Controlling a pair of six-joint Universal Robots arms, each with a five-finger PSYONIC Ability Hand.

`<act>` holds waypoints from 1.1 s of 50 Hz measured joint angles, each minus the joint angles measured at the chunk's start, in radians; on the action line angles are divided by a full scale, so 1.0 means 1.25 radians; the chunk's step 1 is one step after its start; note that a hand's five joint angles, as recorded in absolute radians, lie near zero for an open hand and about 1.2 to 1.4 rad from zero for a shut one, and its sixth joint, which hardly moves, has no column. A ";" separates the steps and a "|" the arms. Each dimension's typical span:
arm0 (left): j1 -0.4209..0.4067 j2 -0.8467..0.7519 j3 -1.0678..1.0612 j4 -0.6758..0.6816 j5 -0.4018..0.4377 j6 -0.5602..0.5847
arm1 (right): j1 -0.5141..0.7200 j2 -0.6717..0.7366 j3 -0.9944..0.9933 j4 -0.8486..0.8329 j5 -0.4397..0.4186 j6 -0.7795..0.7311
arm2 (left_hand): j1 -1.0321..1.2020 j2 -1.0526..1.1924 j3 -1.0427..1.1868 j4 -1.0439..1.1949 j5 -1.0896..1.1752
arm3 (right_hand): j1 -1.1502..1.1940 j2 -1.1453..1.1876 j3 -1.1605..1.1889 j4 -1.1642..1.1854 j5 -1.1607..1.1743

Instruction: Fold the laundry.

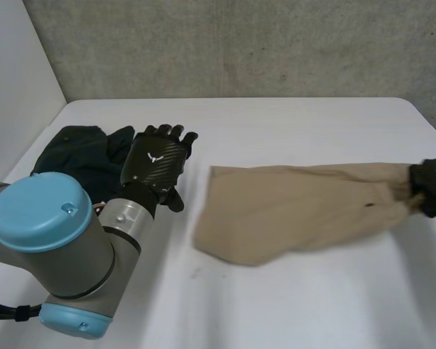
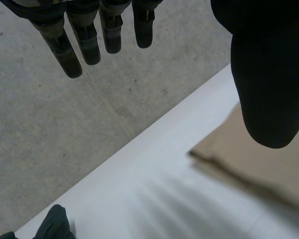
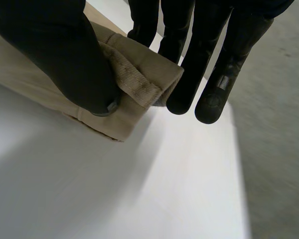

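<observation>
White table, right hand tight on end of tan cloth, left hand loose-fingered, empty

Bare white table lay along the whole near side, in front of the tan trousers, and you had a second open strip behind them toward the wall. A lane ran between the trousers and the dark green garment; the left hand, fingers straight and holding nothing, stood in it. The left arm blocked the near left corner. The right hand, pinching the trouser end, closed the right edge.
</observation>
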 measured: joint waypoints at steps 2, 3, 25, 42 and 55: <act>0.000 0.006 -0.004 0.000 0.000 0.000 | -0.042 -0.011 -0.013 0.019 0.001 -0.062 | 0.000 0.000 0.000 0.000 0.000 | 0.003 0.000 0.000 0.000 0.001; 0.000 0.009 -0.005 0.000 0.000 0.000 | -0.054 -0.013 -0.021 0.026 0.002 -0.088 | 0.000 0.000 0.000 0.000 0.000 | 0.010 0.003 0.000 0.000 0.007; -0.038 0.000 0.064 0.004 -0.005 -0.076 | 0.482 0.035 -0.178 0.081 -0.098 -0.174 | 0.000 0.000 0.000 0.000 0.000 | -0.061 -0.104 -0.102 -0.118 -0.082; -0.086 -0.067 0.167 -0.013 -0.019 -0.137 | 0.447 0.067 -0.211 0.158 0.010 0.161 | 0.000 0.000 0.000 0.000 0.000 | -0.573 -0.760 -0.764 -0.763 -0.709; -0.157 -0.254 0.337 -0.158 -0.019 -0.136 | 0.326 0.084 -0.224 0.229 -0.004 0.282 | 0.000 0.000 0.000 0.000 0.000 | -0.573 -0.760 -0.764 -0.763 -0.709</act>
